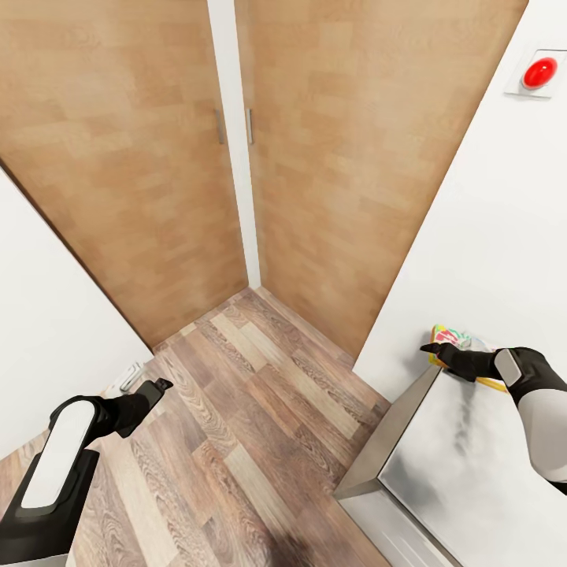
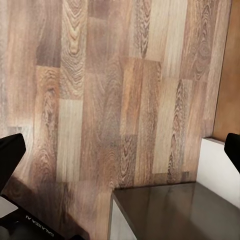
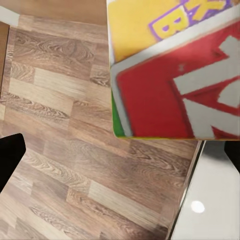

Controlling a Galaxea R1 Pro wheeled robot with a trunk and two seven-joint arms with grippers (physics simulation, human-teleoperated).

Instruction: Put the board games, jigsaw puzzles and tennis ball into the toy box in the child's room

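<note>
Narrow corridor: wood-plank floor (image 1: 260,409) with strong grain, two tall wood-veneer doors (image 1: 331,157) meeting at a white post, each with a slim metal handle. White walls (image 1: 488,236) both sides; a round red button on a square white plate (image 1: 539,72) sits high on the right wall. At lower right, a flat grey glossy slab (image 1: 449,472) with a dark metal edge, cloudy reflection on top.

Left arm (image 1: 55,465): white shell, black joints, low over the floor. Left gripper (image 1: 153,390) points forward; in the left wrist view the black fingers (image 2: 10,152) sit at opposite frame edges, well apart, nothing between them, plank floor below.

Right gripper (image 1: 441,350) is held above the slab's far corner, fingers open just short of the board game (image 1: 461,340). It's a flat rectangular box with rounded corners, printed yellow, red and green with purple and white lettering, seen close in the right wrist view (image 3: 170,75), off the floor and near the right wall.
</note>
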